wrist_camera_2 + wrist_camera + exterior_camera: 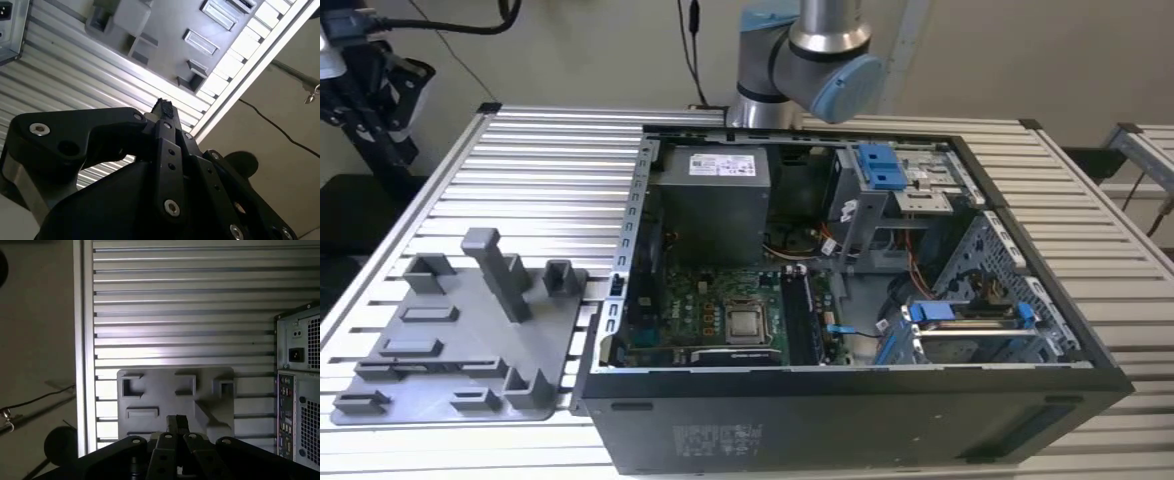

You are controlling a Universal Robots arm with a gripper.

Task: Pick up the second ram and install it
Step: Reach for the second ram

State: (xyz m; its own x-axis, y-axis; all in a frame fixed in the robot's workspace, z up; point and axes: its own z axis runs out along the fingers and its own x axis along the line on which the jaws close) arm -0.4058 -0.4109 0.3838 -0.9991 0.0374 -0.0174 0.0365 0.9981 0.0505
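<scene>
In both wrist views my gripper (164, 106) (177, 419) hangs high above the table, shut, its black fingertips pressed together with nothing between them. Far below it lies the grey fixture tray (165, 390) (150, 30) (454, 340), carrying grey blocks and no memory stick. In the exterior view the open computer case (854, 400) shows long dark sticks (798, 315) standing on edge in the slots beside the processor (744, 322). I cannot tell which of them is the second ram. The arm's elbow (807, 60) rises behind the case.
The ribbed aluminium table (547, 170) carries the tray at the exterior view's left and the case at its right. Inside the case sit a grey power-supply box (710, 200) and blue-latched drive cages (881, 165). A black stand (360, 90) is off the table's far left corner.
</scene>
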